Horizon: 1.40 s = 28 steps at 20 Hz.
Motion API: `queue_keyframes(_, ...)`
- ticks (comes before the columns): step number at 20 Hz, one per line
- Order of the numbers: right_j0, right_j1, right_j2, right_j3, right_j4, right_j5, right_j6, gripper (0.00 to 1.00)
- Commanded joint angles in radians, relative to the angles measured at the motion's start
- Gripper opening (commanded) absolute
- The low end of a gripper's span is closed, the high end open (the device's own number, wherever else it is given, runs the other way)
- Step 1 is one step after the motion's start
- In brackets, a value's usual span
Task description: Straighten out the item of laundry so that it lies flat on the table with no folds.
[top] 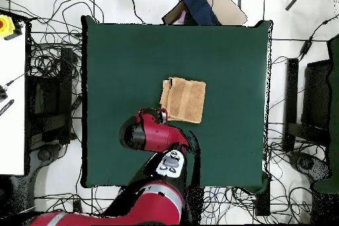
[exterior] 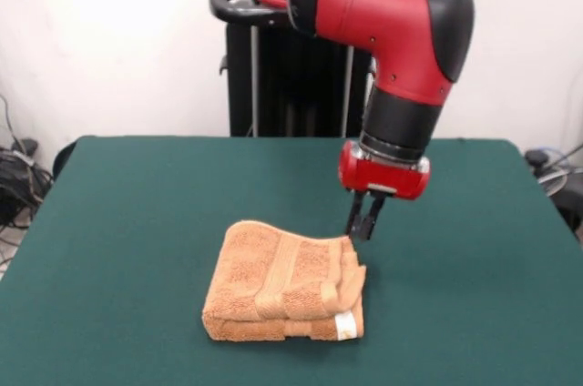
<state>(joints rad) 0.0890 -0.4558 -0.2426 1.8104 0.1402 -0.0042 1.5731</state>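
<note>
- While the gripper (exterior: 365,227) hangs at the towel's far corner on the tag side, its dark fingers stand close together with only a narrow slit between them. They look nearly clenched and hold nothing. You cannot tell from the front view whether the tips touch the cloth or stop just short of it.
- Item: towel (exterior: 284,281), orange-tan terry, folded into a thick stack of several layers, with the loose layered edges and a small white tag (exterior: 346,324) on the side nearest the gripper. In the overhead view the towel (top: 185,99) lies near the middle of the table (top: 119,57), with green felt well clear all round it.
- Risk, pinch depth: if you close at that corner without opening wider, the fingers may catch no cloth at all. They may equally catch every layer, and then the whole stack would travel as one block rather than unfold.
- Risk, single layer: a grasp on the top ply alone looks hard to get, even though the edges beside the tag sit loose and staggered.
- Risk, drag: terry on felt will likely grip. A low pull away from the towel may bunch the under layers and add creases.
- Risk, lift: raise it too high and the cloth may swing and land doubled over.
- Risk, press: coming down hard beside the towel could jam the tips into the felt.
</note>
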Motion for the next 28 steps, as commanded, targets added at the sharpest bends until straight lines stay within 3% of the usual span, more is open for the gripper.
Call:
queue_keyframes(1,-0.072,-0.012,0.061,0.051,-0.052,-0.073,0.182,0.00)
queue_keyframes(4,-0.051,0.012,0.024,0.019,-0.057,-0.092,0.174,0.00)
queue_keyframes(5,-0.033,0.020,0.003,0.009,-0.055,-0.105,0.173,1.00)
queue_keyframes(9,0.014,0.038,-0.037,0.000,-0.014,-0.047,0.175,1.00)
queue_keyframes(13,-0.030,0.118,0.067,0.032,-0.027,-0.167,0.229,1.00)
queue_keyframes(19,0.002,0.165,0.079,0.024,-0.001,-0.213,0.250,1.00)
queue_keyframes(23,0.032,0.252,0.054,-0.022,0.037,-0.316,0.265,1.00)
queue_keyframes(28,-0.030,0.307,0.110,-0.054,-0.024,-0.388,0.238,1.00)
